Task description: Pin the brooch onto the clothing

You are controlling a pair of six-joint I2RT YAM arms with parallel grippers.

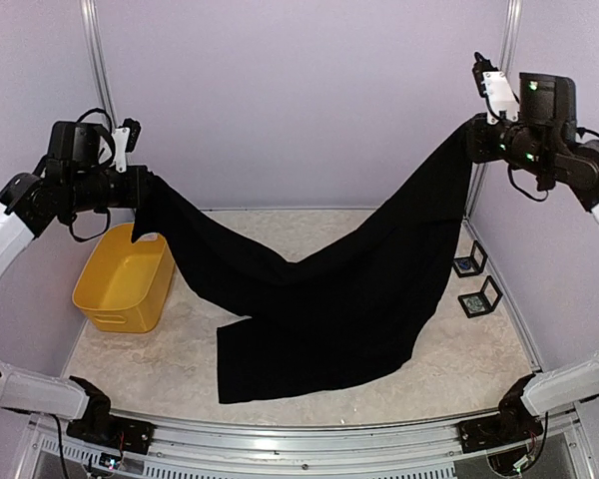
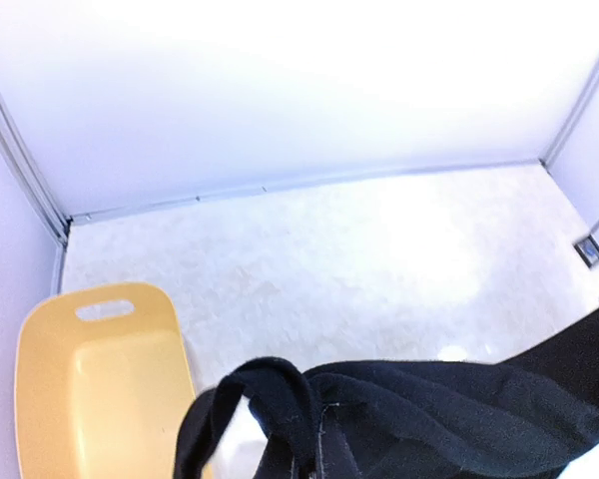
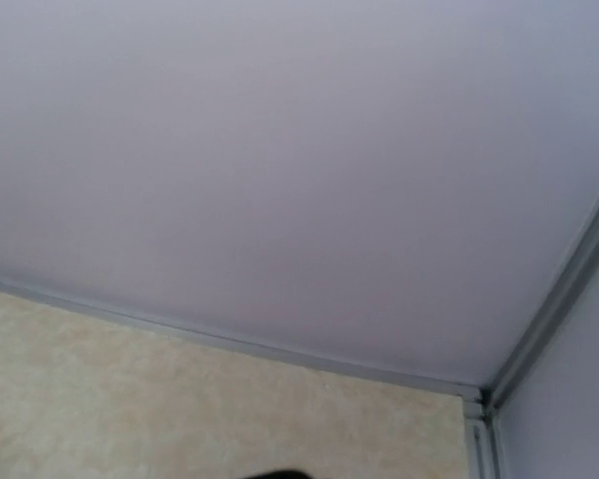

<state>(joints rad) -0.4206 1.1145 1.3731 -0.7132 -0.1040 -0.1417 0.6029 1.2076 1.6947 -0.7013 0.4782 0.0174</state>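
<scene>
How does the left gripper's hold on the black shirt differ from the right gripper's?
The left gripper holds the black shirt near the yellow tub; the right gripper holds it near two small black frames. In the top view the right gripper sits higher than the left gripper. Both have jaws shut on the shirt, which sags onto the table between them.

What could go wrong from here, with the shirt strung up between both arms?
1. The shirt hangs from a narrow pinch at the left tool and the right tool. Either corner might slip and drop it in a heap.
2. Its left end hangs by the yellow bin, so lowering could spill fabric into it.
3. The draped side lies near two small black frames at the right, and a sweep might drag them.
</scene>
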